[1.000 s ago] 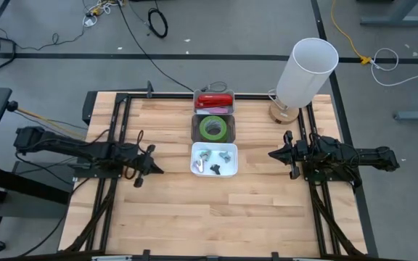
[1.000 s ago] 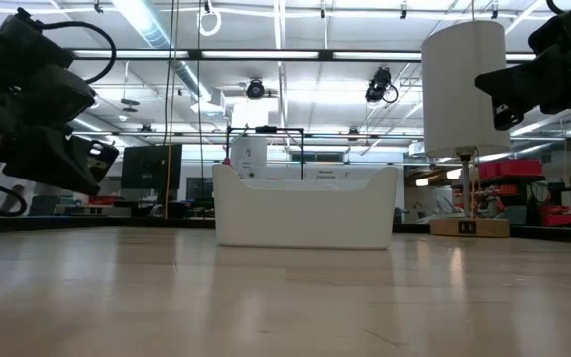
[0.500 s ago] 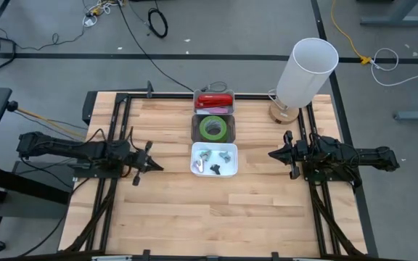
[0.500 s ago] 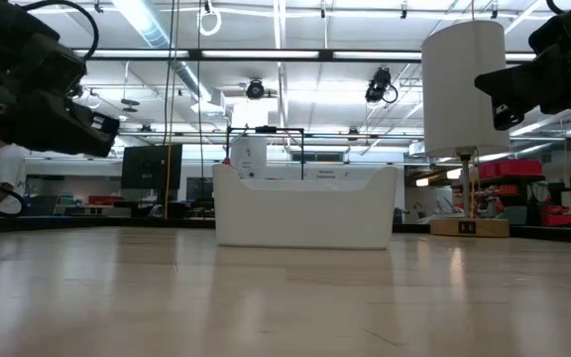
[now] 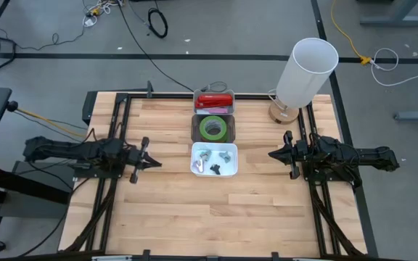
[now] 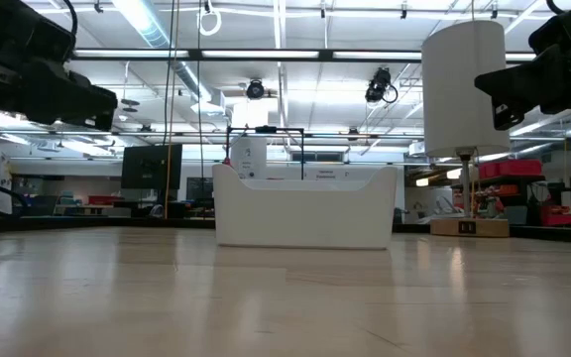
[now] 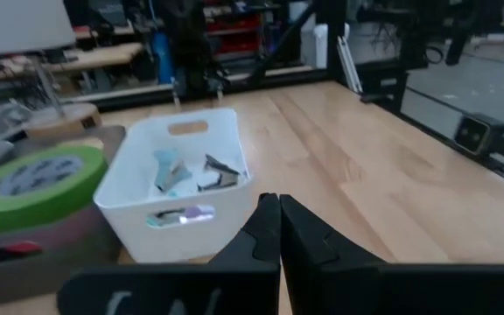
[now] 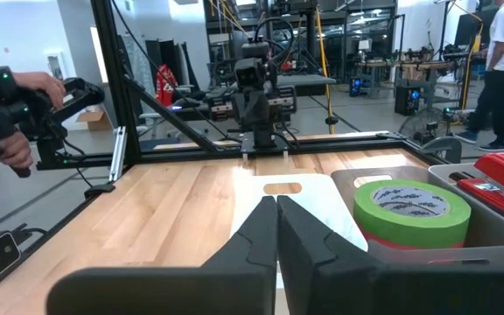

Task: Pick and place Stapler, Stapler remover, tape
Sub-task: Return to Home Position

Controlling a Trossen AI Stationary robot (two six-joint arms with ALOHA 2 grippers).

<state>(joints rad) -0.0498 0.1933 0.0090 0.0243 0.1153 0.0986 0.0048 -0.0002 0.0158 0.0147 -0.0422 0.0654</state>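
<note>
Sorting looks finished: stapler [image 5: 215, 101], tape [image 5: 213, 128] and staple removers [image 5: 214, 157] lie in their bins [image 5: 194, 165] at the counter [image 5: 173, 217] middle. The left claw [image 5: 154, 163] and right claw [image 5: 273, 154] are closed, holding nothing.

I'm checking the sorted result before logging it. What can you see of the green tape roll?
The bright green tape roll lies flat with its hole upward and a pale grey core showing. It sits in the dark rectangular bin, the middle of three in a row, and its top rises above the rim. It looks wide and nearly full. The left gripper and right gripper are clear of it.
</note>
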